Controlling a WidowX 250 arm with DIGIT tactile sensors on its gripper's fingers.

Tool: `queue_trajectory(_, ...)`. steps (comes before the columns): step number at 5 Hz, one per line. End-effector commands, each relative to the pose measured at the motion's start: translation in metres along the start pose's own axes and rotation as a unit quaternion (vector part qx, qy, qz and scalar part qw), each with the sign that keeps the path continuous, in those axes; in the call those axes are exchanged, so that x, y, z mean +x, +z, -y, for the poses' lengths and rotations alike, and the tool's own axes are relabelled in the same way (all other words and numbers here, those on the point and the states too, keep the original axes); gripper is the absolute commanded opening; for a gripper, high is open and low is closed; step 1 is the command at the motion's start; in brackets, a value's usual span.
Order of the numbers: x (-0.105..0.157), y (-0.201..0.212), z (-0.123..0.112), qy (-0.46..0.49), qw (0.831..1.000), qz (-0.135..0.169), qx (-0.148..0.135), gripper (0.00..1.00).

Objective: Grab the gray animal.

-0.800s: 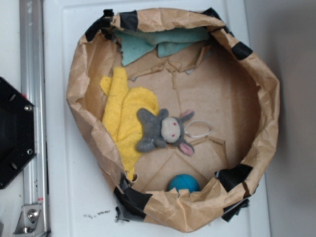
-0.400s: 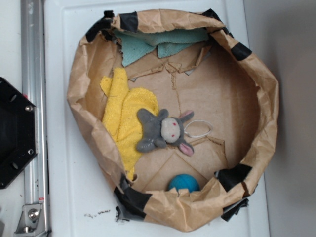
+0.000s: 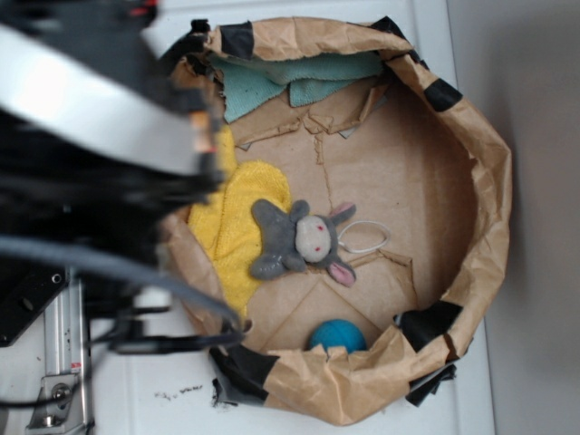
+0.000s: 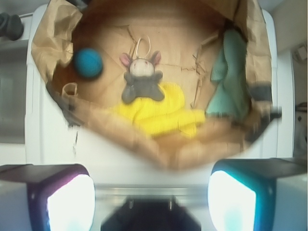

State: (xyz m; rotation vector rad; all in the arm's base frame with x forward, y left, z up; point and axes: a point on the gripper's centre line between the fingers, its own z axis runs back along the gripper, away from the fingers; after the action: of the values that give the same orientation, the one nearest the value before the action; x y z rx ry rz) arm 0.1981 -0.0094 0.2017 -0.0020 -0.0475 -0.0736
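The gray animal (image 3: 294,240), a small plush bunny with pink-lined ears, lies on the floor of a wide brown paper bag (image 3: 489,199), its body partly on a yellow cloth (image 3: 231,208). The wrist view shows the bunny (image 4: 142,79) far ahead, inside the bag. My gripper (image 4: 151,192) is open, its two pads wide apart at the bottom edge with nothing between them, and it is still outside the bag's near rim. In the exterior view my blurred arm (image 3: 91,154) covers the upper left, over the bag's left rim; its fingers cannot be made out there.
A blue ball (image 3: 336,335) rests at the bag's front wall. A teal cloth (image 3: 272,82) lies at the back wall. A white loop (image 3: 365,236) lies by the bunny's head. A metal rail (image 3: 63,353) runs along the left.
My arm has swung into the exterior view from the left and now covers the bag's left rim. The bunny, cloths and ball have not moved.
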Motion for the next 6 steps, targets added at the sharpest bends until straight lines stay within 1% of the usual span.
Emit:
queue_trajectory(1, 0.05, -0.06, -0.005, -0.005, 1.0, 0.025, 0.001, 1.0)
queue_trajectory(2, 0.077, -0.113, -0.003, -0.024, 1.0, -0.004, 0.003, 1.0)
queue_trajectory(3, 0.087, -0.166, 0.005, -0.047, 0.998, -0.044, 0.002, 1.0)
queue_trajectory(4, 0.082, -0.209, 0.012, -0.044, 0.997, -0.057, 0.01, 0.89)
queue_trajectory(5, 0.077, -0.2, 0.016, -0.026, 0.998, -0.058, -0.007, 0.0)
queue_trajectory(6, 0.072, -0.184, 0.017, -0.031, 0.998, -0.06, -0.018, 0.0)
